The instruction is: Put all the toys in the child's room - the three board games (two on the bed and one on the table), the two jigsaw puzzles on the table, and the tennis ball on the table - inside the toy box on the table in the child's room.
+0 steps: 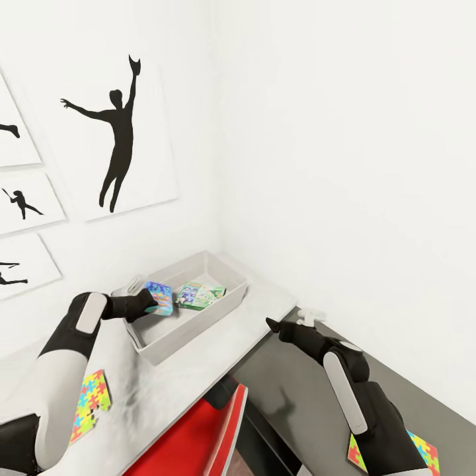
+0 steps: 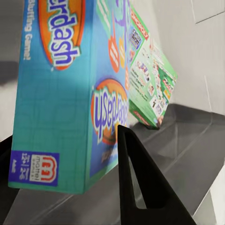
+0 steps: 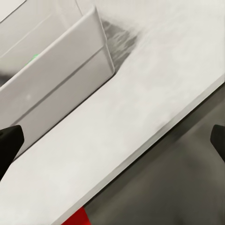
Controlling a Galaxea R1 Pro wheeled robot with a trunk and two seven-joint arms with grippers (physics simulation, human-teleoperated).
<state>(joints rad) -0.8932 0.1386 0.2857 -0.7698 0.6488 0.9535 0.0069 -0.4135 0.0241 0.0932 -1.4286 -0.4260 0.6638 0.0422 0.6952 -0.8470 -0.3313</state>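
**A:** What's on your left side?

**B:** A jigsaw puzzle (image 1: 90, 406) lies flat on the white table (image 1: 198, 370) beside my left forearm. Further along, my left gripper (image 1: 153, 305) reaches over the near-left rim of the grey toy box (image 1: 228, 307), with its fingers closed on the sides of a blue board game (image 1: 159, 297). In the left wrist view that blue board game (image 2: 65, 93) stands on edge between my fingers (image 2: 136, 183), and its lower corner hangs a little above the box floor.

**A:** Anything else in the box?

**B:** A green board game (image 1: 200, 295) is just beside the blue one, inside the box toward its middle. From the left wrist it (image 2: 152, 79) leans tilted, with its lower edge down on the box floor.

**A:** And the right side?

**B:** My right gripper (image 1: 272, 324) hangs off the table's front edge, over the dark grey table adjoining it, well apart from the box. Its fingertips (image 3: 9, 140) sit at opposite edges of the right wrist view, spread wide with nothing between them. A second jigsaw puzzle (image 1: 423, 453) lies on the dark grey table near my right elbow, and a red chair (image 1: 198, 436) is tucked under the white table between my arms.
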